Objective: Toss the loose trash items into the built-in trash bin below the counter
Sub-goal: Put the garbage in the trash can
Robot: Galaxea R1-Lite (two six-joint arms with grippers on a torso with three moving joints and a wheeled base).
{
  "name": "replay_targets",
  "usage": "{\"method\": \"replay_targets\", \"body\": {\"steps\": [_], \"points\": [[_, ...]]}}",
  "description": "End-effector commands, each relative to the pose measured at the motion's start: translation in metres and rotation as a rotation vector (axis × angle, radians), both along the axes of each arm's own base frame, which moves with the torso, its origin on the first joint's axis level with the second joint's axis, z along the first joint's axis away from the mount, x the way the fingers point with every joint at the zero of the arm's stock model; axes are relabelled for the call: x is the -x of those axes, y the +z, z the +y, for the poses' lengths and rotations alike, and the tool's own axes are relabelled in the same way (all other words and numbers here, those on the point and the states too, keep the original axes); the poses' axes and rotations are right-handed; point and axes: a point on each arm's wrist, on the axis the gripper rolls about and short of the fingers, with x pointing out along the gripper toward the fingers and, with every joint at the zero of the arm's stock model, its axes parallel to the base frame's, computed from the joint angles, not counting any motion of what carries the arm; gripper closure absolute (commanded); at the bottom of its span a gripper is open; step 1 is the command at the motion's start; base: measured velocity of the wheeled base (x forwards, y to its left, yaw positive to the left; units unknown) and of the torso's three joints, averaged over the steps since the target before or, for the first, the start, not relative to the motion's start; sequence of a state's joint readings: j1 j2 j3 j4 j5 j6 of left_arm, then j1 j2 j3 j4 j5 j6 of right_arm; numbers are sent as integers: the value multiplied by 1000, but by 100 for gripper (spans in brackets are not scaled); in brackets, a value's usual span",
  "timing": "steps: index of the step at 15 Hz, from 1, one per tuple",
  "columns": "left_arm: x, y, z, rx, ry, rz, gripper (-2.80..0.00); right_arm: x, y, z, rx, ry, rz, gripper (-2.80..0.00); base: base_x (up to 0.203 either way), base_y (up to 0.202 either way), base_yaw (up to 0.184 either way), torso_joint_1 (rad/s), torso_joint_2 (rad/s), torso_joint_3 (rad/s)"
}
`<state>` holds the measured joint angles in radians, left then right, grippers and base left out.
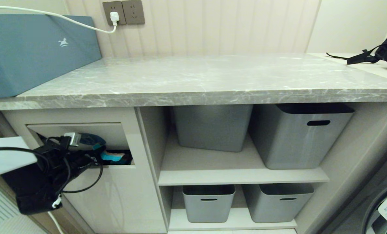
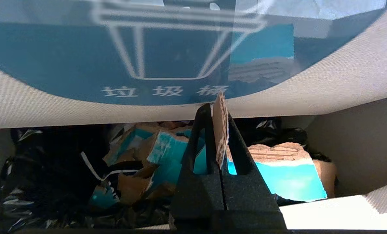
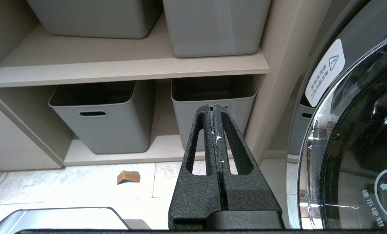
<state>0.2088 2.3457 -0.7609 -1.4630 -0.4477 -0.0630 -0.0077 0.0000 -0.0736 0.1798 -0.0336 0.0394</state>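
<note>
The left end effector (image 2: 220,112) is clamped on a thin piece of corrugated cardboard (image 2: 220,130), held edge-on at the mouth of the built-in trash bin (image 1: 83,131); its tilting flap is pushed inward. In the head view the arm's black wrist and cables cover most of the opening, so only a turquoise scrap (image 1: 110,157) shows there. Through the left wrist camera, the bin holds torn tan and turquoise cardboard pieces (image 2: 154,152) on a black liner (image 2: 47,169), whose far side is lost in shadow. Just above the cardboard hangs the flap's round blue sticker (image 2: 167,61), cut off at the edges, with a white bin icon and the Chinese characters 垃圾桶.

The right end effector (image 3: 214,109) is nearly shut on a thin, clear, film-like item, right of the bin, low before the lower shelf's grey tubs (image 3: 104,112). A small tan cardboard piece (image 3: 127,177) lies on the floor before them. Beside it, a washer door (image 3: 353,136) carries a white warning label with small, unreadable Chinese text.

Above the bin runs the table (image 1: 213,81); a teal box (image 1: 34,52) with a small white horse logo stands at its left end, partly out of view.
</note>
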Motion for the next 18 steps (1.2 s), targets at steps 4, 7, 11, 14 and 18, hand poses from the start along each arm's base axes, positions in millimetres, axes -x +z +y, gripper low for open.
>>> {"method": "replay_targets", "body": {"steps": [4,7,11,14,18], "points": [[5,2,-2,-2,3,1,0,0,0,0,0,0,1,0,0,0,0,0,0,0],[11,-1,-3,1,21,29,0,0,0,0,0,0,1,0,0,0,0,0,0,0],[11,0,-7,-3,55,29,0,0,0,0,0,0,3,0,0,0,0,0,0,0],[8,1,-13,19,50,27,-280,0,0,0,0,0,2,0,0,0,0,0,0,0],[4,5,-19,17,54,5,-280,0,0,0,0,0,3,0,0,0,0,0,0,0]]}}
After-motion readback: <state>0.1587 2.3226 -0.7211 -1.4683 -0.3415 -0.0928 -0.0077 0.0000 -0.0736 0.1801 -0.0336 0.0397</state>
